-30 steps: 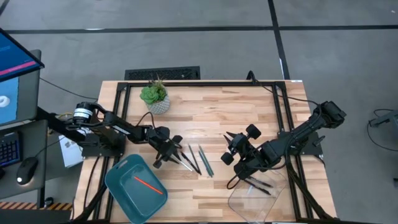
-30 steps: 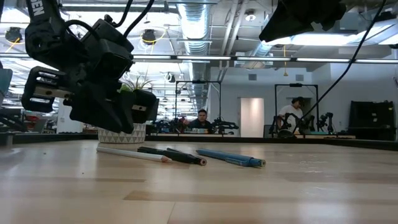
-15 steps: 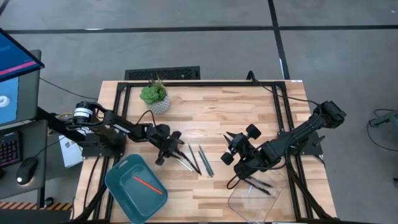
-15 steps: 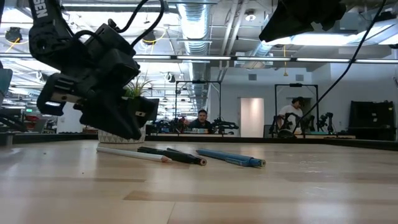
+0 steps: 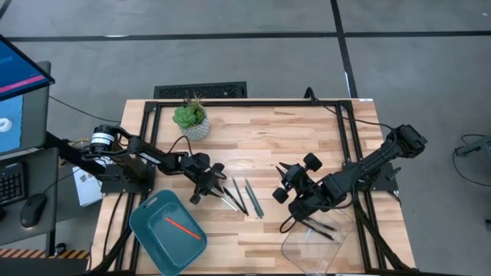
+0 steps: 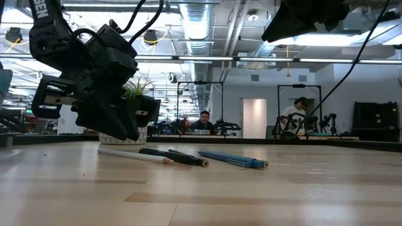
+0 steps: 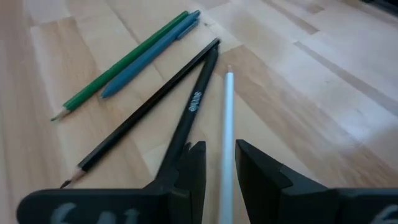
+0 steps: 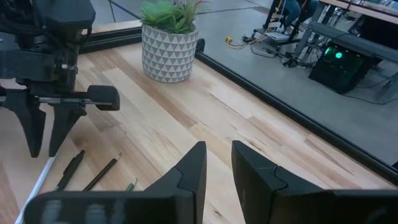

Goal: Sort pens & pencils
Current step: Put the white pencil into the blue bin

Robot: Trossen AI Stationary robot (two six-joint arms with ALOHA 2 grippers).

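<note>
The site was a robotics laboratory or open workshop hall. Exposed ceiling ducts (image 6: 200, 28) and strip lighting ran overhead. A wooden table (image 5: 307, 130) stood on a grey concrete floor (image 5: 230, 61). Further workbenches with equipment (image 6: 301, 129) lined the background, where two people (image 6: 203, 120) were present. A monitor (image 5: 19, 100), keyboard and mouse (image 5: 31, 208) stood alongside.

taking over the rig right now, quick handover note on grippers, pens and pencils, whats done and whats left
Left gripper: open, empty, straddling the white stick in the loose group.
Right gripper: open, empty, by the clear tray.
Done: orange-red pencil in the teal bin; black pens in the clear tray.
Left on the table: white stick, black pen, black pencil, teal-blue pen, green pencil.
</note>
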